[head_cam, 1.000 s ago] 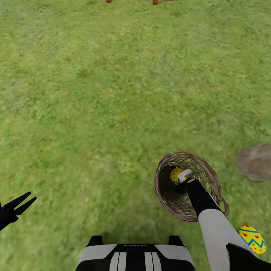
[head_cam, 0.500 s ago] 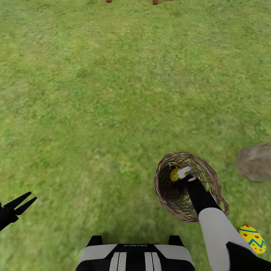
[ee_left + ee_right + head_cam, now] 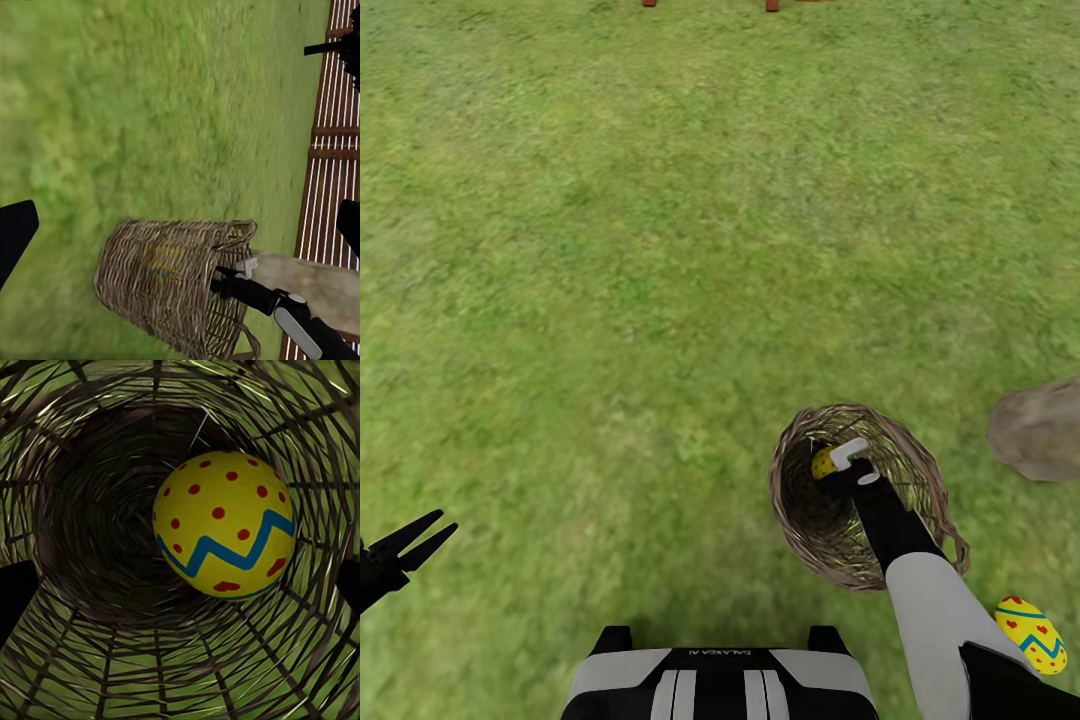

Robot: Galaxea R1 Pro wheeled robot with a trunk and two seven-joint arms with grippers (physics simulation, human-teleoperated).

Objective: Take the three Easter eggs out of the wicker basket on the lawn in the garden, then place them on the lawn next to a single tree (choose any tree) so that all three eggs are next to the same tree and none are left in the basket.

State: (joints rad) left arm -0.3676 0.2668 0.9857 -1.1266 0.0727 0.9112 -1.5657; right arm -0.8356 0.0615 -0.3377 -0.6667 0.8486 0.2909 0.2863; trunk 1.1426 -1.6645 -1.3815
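The wicker basket (image 3: 908, 470) stands on the lawn (image 3: 660, 250) at my lower right. My right gripper (image 3: 855, 465) reaches down inside it, open, just short of a yellow Easter egg (image 3: 822, 463) with red dots and a blue zigzag (image 3: 223, 525). The basket's weave (image 3: 90, 660) surrounds that egg. Another Easter egg (image 3: 1030, 634), with red hearts, lies on the grass beside my right forearm, outside the basket. My left gripper (image 3: 415, 540) hangs open and empty at the lower left, its camera looking at the basket (image 3: 165, 285) from the side. The tree's trunk is in view.
A grey-brown tree trunk stands just right of the basket. Brown wooden posts (image 3: 771, 5) touch the far edge of the grass. A slatted wooden fence (image 3: 330, 150) runs behind the basket in the left wrist view. Open grass spreads ahead and left.
My right gripper has pushed slightly deeper into the basket toward the dotted egg, covering more of it. The left arm and the egg on the grass have stayed put.
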